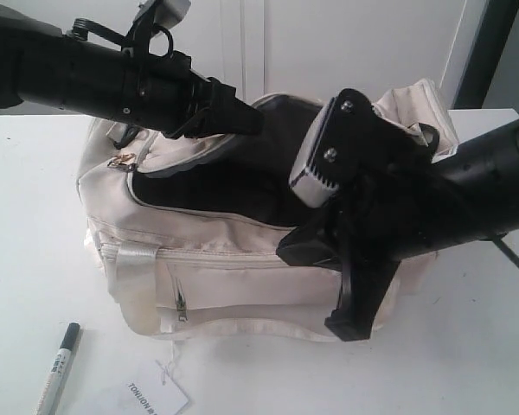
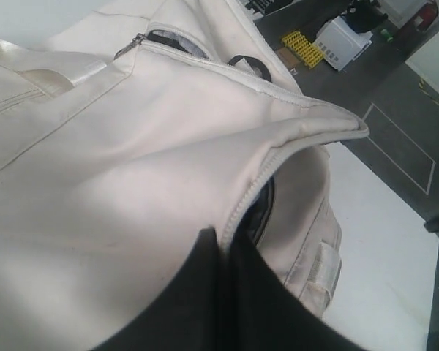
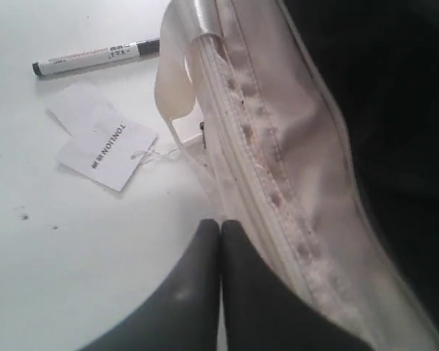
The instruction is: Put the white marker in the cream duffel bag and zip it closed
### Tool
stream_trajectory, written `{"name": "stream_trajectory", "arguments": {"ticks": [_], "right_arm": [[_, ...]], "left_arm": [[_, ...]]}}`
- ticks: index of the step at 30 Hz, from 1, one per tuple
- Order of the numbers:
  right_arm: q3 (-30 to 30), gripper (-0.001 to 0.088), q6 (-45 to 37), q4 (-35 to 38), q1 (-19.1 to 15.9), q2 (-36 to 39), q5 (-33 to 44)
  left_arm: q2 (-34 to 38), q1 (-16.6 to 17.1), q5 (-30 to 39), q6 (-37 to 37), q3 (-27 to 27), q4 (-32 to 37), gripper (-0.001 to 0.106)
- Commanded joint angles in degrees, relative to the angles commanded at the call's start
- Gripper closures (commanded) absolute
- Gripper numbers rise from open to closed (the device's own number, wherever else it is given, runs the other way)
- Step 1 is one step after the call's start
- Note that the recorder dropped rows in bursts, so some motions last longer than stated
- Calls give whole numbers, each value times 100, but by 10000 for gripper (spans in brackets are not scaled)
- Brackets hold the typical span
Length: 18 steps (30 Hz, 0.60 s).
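1. On the tabletop, near the bag's front corner: white marker, slim barrel, dark cap, lying flat.
2. Cream duffel bag: soft fabric, unzipped, dark lining.
3. Left gripper pinches the zip edge; right gripper closed, empty.

Bright diffuse light, blown whites, softness

Pinching cream duffel bag at open zip edge, left gripper jaws pressed together; dark lining glimpsed behind.
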Motion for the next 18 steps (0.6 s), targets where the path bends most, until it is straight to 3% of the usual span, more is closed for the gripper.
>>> {"name": "stream_trajectory", "arguments": {"ticks": [7, 18], "right_arm": [[0, 862, -124, 10, 508, 138, -386], [0, 681, -556, 10, 1172, 682, -1440]], "left_arm": [[0, 0, 0, 0, 0, 0, 1053], [0, 0, 20, 0, 0, 0, 1053]]}}
